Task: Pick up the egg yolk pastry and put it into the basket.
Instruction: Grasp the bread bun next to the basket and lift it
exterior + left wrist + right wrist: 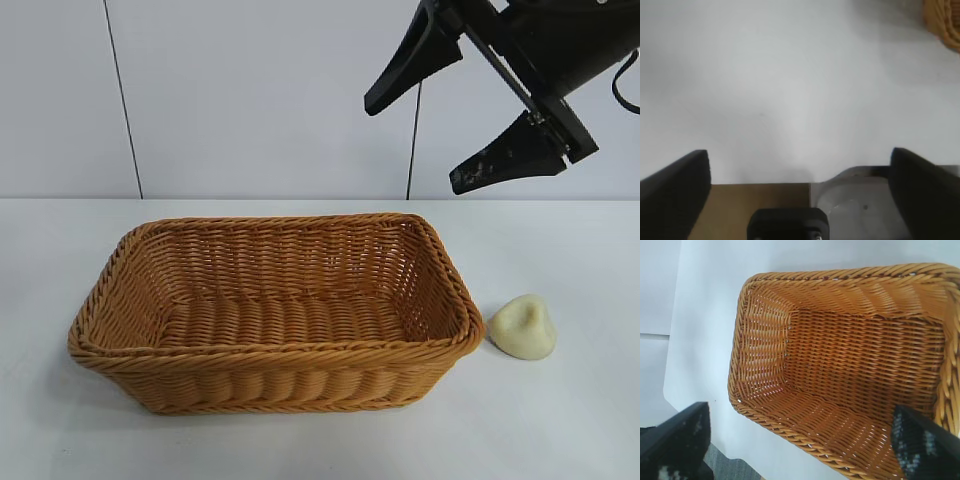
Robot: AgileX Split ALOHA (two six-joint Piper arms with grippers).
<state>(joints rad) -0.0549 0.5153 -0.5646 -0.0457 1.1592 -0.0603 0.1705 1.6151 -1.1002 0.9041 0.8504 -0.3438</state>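
Observation:
The egg yolk pastry, a small pale cream lump with a pinched top, lies on the white table just right of the basket. The basket is orange-brown wicker and empty; it also shows in the right wrist view. My right gripper hangs open and empty high above the basket's right end, well above the pastry. My left gripper is open and empty over bare table, out of the exterior view; only a basket corner shows in the left wrist view. The pastry is not in either wrist view.
The white table runs to a pale wall at the back. In the left wrist view a brown board and a grey metal plate show beyond the table's edge.

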